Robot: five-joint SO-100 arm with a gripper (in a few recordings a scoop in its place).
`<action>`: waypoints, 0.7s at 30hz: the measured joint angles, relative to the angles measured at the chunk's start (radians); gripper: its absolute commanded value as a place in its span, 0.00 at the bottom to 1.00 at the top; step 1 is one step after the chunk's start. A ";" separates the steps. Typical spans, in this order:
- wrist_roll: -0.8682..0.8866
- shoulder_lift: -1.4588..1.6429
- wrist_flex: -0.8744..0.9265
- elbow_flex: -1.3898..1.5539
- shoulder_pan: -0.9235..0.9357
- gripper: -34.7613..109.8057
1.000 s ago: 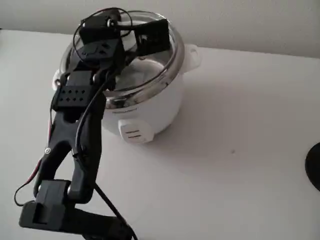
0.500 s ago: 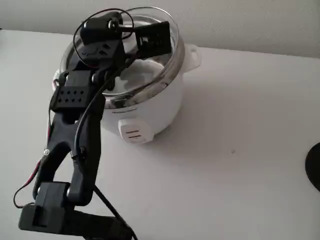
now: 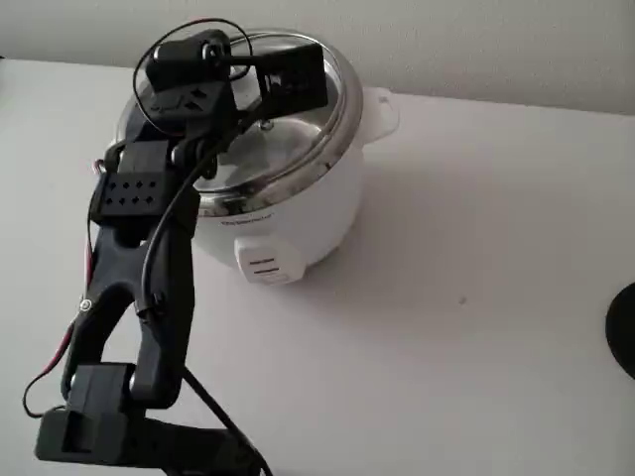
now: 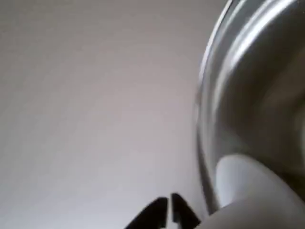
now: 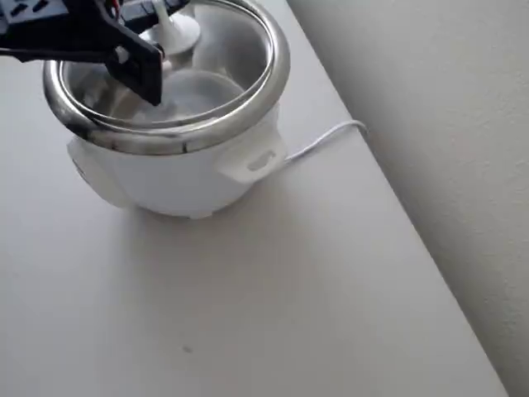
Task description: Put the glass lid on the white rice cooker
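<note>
The white rice cooker [image 3: 298, 213] [image 5: 173, 178] stands at the back of the white table, switch panel facing front. The glass lid [image 3: 298, 134] [image 5: 223, 50] lies across its steel rim, nearly level. My gripper [image 3: 283, 84] [image 5: 157, 33] hangs over the lid's middle, shut at the white knob [image 5: 178, 35], which the black fingers partly hide. In the wrist view the lid's metal rim [image 4: 205, 119] curves down the right side. The knob [image 4: 248, 186] shows large at the bottom right there, with two dark tips [image 4: 167, 214] close together beside it.
My black arm reaches up from its base [image 3: 99, 426] at the lower left in the fixed view. A white cord [image 5: 322, 141] runs behind the cooker toward the wall. A dark round object [image 3: 625, 327] sits at the right table edge.
The lid was tilted, with its far side raised above the cooker. It has come down with the gripper and now sits on the rim. The arm shifted slightly left.
</note>
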 measured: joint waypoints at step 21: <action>0.202 0.011 0.141 -0.048 -0.002 0.24</action>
